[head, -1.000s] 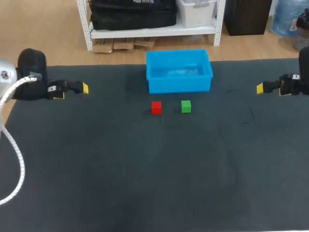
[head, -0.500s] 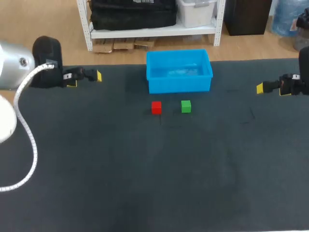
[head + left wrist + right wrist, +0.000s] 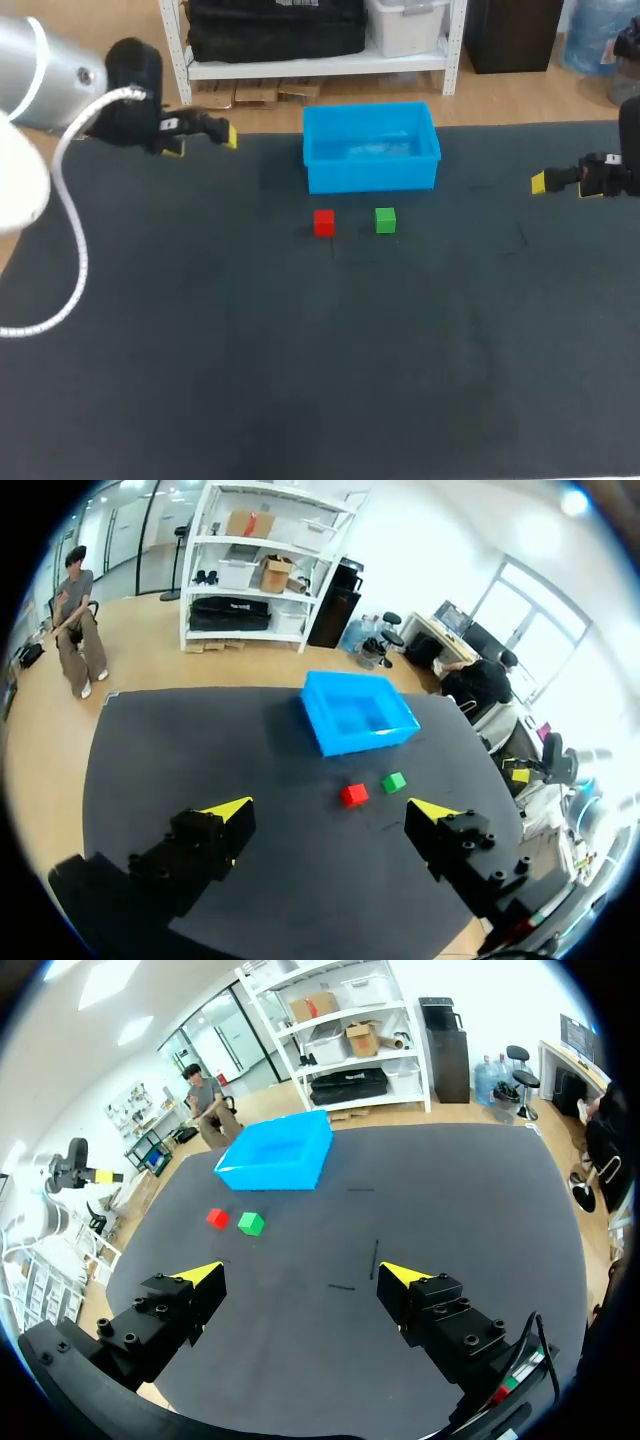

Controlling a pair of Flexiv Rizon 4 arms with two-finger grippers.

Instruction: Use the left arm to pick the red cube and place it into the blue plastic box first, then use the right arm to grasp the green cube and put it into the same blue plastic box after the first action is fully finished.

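Observation:
The red cube [image 3: 323, 222] and the green cube [image 3: 385, 220] sit side by side on the dark mat, just in front of the blue plastic box [image 3: 371, 146]. My left gripper [image 3: 205, 138] hangs open high over the mat's far left, well away from the cubes. From the left wrist, the red cube [image 3: 353, 795], green cube [image 3: 394, 781] and box [image 3: 358, 712] lie ahead of my open left gripper [image 3: 330, 809]. My right gripper [image 3: 550, 180] stays open at the far right. Its own camera has the red cube [image 3: 217, 1218], green cube [image 3: 250, 1223] and box [image 3: 277, 1153] far ahead of the open gripper [image 3: 298, 1274].
The dark mat [image 3: 320, 360] covers the whole table, with nothing on it but the box and the two cubes. A white cable [image 3: 62, 260] loops down from my left arm over the mat's left side.
My left arm has swung up and to the right along the far left edge, gripper still open. The right arm and both cubes have stayed where they were.

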